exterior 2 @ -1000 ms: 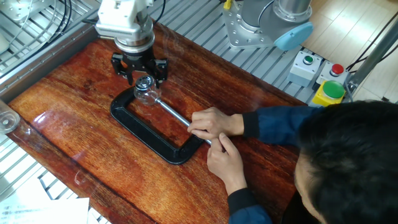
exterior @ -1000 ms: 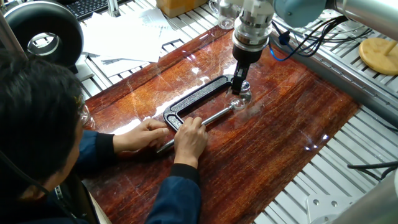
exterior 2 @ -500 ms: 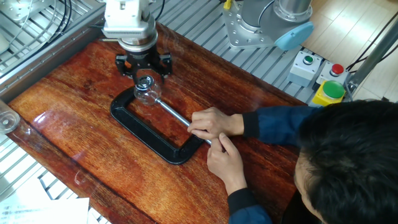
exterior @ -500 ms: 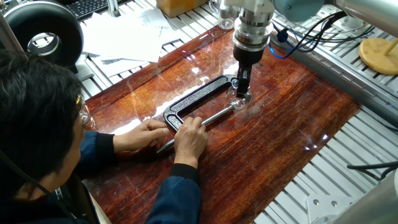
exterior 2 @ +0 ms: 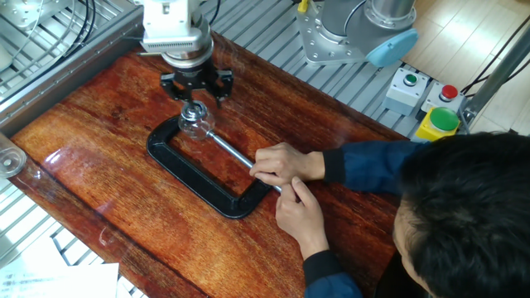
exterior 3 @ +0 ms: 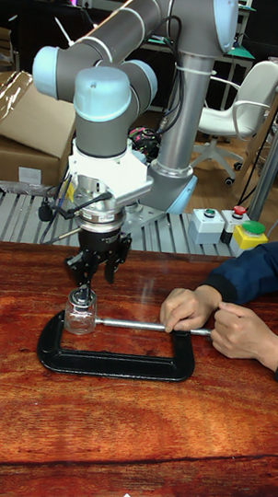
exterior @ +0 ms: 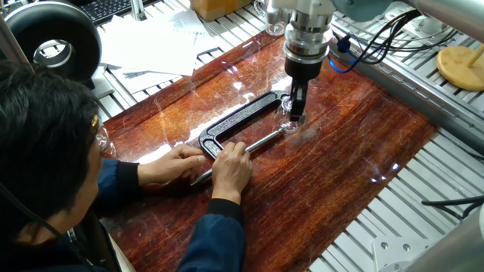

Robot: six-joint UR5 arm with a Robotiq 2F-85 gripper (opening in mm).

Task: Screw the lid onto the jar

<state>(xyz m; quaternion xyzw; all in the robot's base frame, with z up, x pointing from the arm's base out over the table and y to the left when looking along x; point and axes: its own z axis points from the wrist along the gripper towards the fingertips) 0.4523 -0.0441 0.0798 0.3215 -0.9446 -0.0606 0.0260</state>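
The small clear glass jar stands on the wooden table, held in the mouth of a black C-clamp. The silvery lid sits on top of the jar. My gripper hangs just above and behind the lid, open, with its fingers spread wider than the lid and nothing between them. In the tall fixed view the gripper is up and to the right of the jar. In one fixed view the gripper shows edge-on over the jar.
A person's two hands hold the clamp's screw handle at the near end. A yellow lid lies on the metal frame at the right. Button boxes stand beyond the table edge. Papers lie off the board.
The gripper has turned about its vertical axis and shifted slightly away from the jar top. The jar, the lid, the clamp and the hands have stayed put.
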